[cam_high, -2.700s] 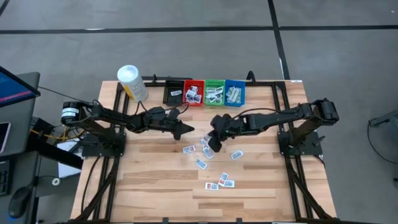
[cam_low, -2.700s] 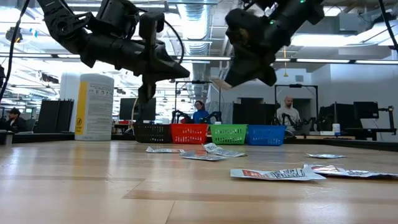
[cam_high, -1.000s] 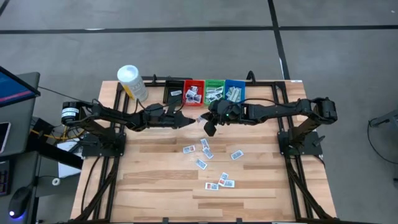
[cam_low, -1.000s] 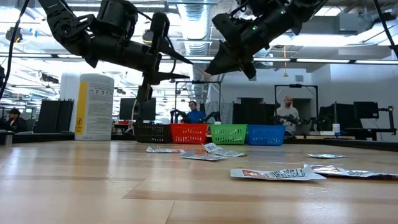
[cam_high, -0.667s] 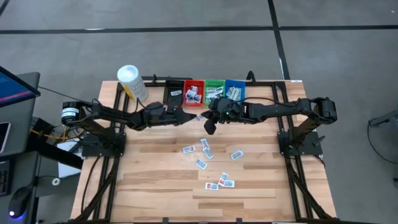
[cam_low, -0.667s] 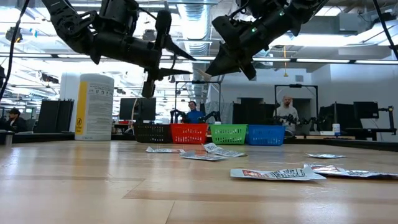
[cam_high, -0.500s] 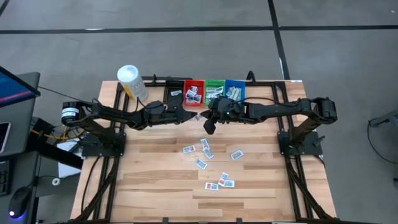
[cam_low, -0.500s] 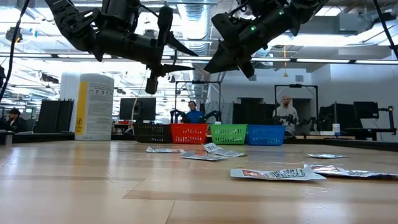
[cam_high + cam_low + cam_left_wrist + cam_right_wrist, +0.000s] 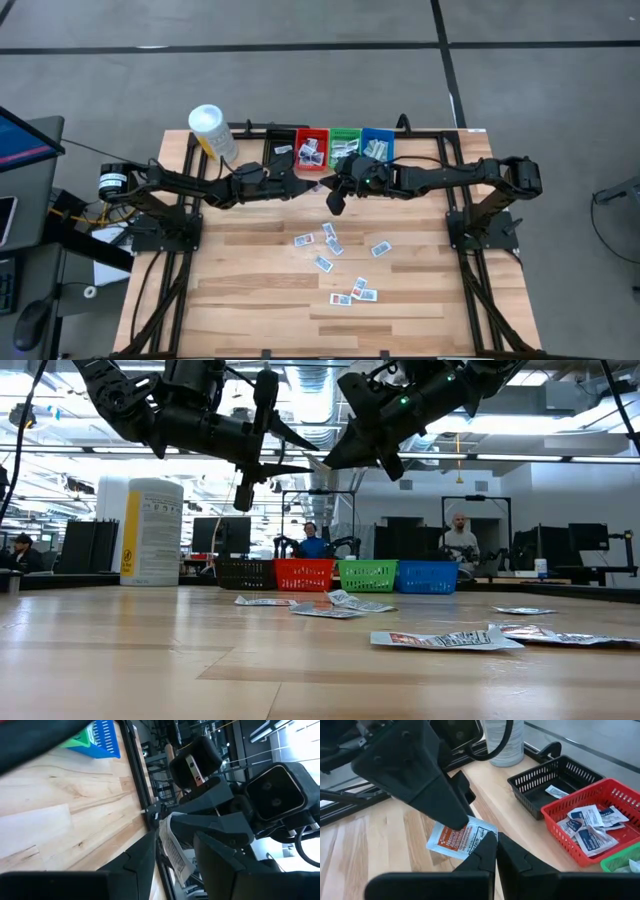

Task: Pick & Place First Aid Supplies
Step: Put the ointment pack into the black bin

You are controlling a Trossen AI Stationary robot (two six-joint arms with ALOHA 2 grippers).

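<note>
High view, right hand: the right hand hangs above the desk just in front of the bins, fingers pinched shut on one packet.
High view, left hand: the left hand faces it, tips almost meeting, fingers parted around the packet's free end.
High view, supplies: loose packets lie scattered mid-desk; others already sit in the black bin, red bin, green bin and blue bin.
Low view: both hands are raised well clear of the wood, with the white bottle behind them; flat packets lie on the desk.
Left wrist view: the held packet stands edge-on between this hand's spread fingers, not yet clamped.
Right wrist view: the packet, white with an orange print, is nipped by one corner at the closed fingertips.
Handling: likely very light, thin and floppy, with a slick wrapper; best pinched flat across a sealed edge, since a corner hold may let it bend or slip.
</note>
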